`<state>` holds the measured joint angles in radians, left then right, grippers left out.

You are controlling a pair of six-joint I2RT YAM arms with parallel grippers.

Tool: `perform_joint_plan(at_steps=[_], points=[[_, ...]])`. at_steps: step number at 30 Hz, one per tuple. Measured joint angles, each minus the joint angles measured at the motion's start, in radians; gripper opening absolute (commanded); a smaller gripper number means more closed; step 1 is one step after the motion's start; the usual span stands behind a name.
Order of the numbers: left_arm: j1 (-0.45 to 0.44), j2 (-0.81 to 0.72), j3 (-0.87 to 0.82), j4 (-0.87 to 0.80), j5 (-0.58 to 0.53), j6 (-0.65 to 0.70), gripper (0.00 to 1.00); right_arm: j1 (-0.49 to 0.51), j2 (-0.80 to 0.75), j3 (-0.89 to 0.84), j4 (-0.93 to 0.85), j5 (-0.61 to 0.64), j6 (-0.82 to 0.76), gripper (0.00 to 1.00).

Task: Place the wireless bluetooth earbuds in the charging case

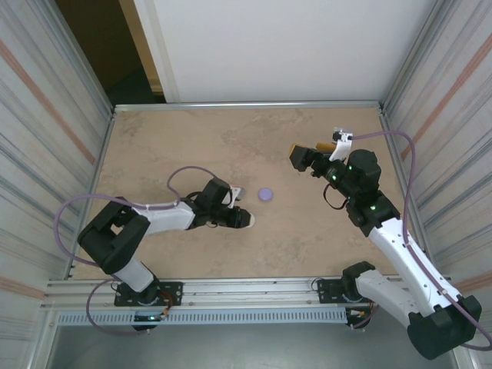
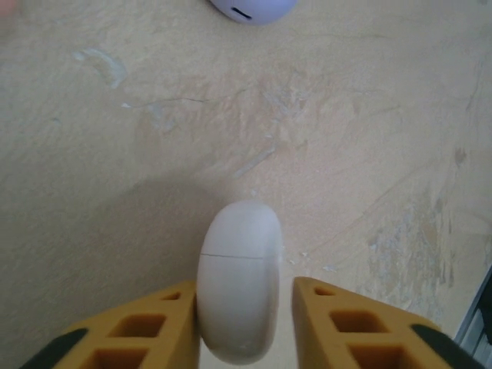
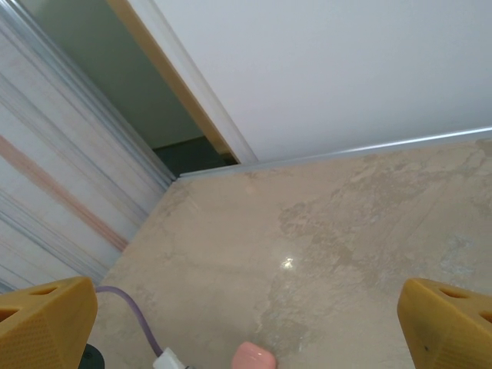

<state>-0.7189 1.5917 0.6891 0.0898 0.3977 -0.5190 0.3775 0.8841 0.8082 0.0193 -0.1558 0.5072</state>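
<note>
I see the whole table from above and behind, my left wrist camera stares down close at it, and my right looks across toward the far wall.

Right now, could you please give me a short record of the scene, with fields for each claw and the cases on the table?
table: beige, marbled
white case: closed, seam visible, on the table
purple case: on the table, beyond the white case and apart from it
left claw: low, slightly open around the white case; one finger touches it, the other stands apart
right claw: raised, wide open, holding nothing
pink object: at the right wrist view's lower edge, too cropped to identify
</note>
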Motion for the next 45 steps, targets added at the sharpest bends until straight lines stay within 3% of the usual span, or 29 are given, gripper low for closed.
perform_joint_plan(at_steps=[9,18,30,34,41,45], points=[[0.000,-0.053,-0.042,-0.011,-0.053,0.000,0.55,0.000,-0.007,0.031,-0.055,0.015,-0.021,0.99],[0.006,-0.352,-0.078,-0.011,-0.172,0.043,0.69,-0.012,-0.121,0.033,-0.195,0.102,-0.076,0.99],[0.032,-0.763,-0.102,-0.026,-0.544,0.260,0.91,-0.058,-0.370,-0.172,-0.260,0.299,-0.183,0.99],[0.084,-0.831,-0.153,-0.018,-0.644,0.311,0.99,-0.087,-0.376,-0.215,-0.264,0.323,-0.226,0.99],[0.270,-0.866,-0.250,0.052,-0.764,0.341,0.99,-0.153,-0.359,-0.335,-0.140,0.346,-0.346,0.99],[0.352,-0.818,-0.283,0.140,-0.804,0.349,0.99,-0.240,-0.277,-0.412,-0.015,0.326,-0.370,0.99]])
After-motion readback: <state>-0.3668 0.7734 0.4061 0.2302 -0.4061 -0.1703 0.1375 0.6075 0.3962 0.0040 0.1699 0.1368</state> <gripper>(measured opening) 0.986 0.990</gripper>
